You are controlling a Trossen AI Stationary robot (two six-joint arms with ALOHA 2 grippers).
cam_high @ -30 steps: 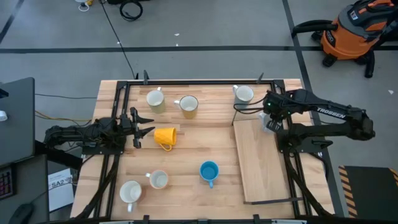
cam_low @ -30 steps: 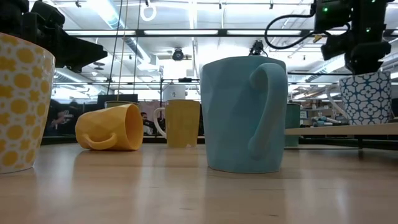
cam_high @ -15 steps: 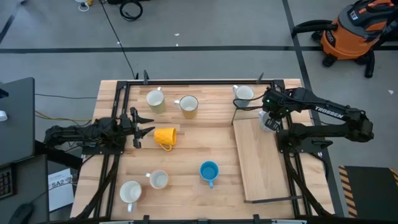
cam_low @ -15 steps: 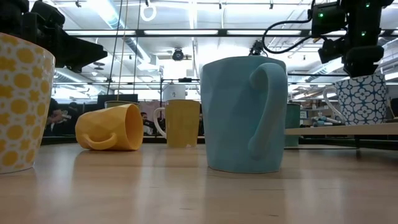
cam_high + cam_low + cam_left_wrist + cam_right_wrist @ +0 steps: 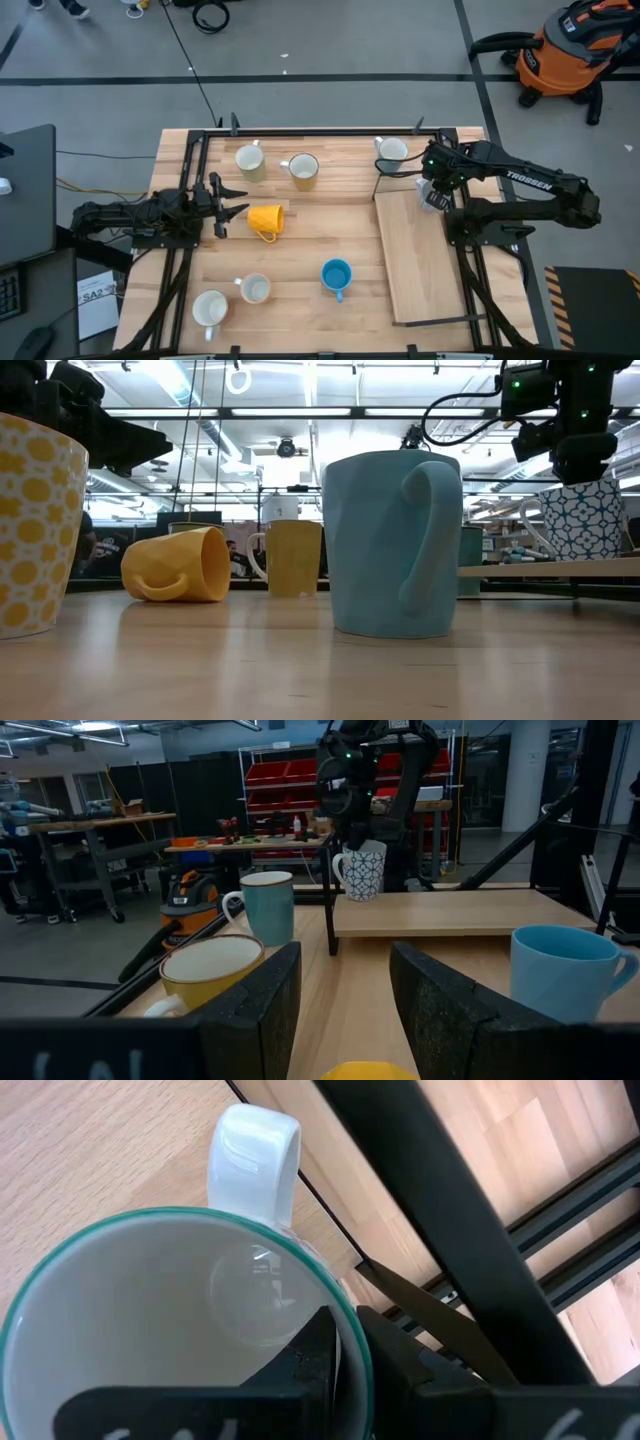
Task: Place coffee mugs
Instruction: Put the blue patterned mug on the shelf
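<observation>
My right gripper points down at the far end of the raised wooden board, shut on a white mug with a blue pattern that stands on the board. My left gripper waits open and level at the table's left, facing the yellow-orange mug, which lies on its side. The bright blue mug stands upright near the middle. Several more mugs stand upright: two at the far edge, one by the board's far corner, two at the near left. My right gripper has the patterned mug's rim, about a quarter turn round from the handle. One finger is inside the mug and the other outside. The fingers come from above, pointing down. The mug is upright with its bottom on the board.
Black frame rails run along the table's left and right sides and its far edge. An orange shop vacuum stands on the floor beyond the far right corner. Bare wood lies between the yellow-orange mug and the board.
My right gripper has shifted a little toward the table's left with the patterned mug, and the mug has sunk slightly onto the board. Between half a second ago and now nothing moves.
</observation>
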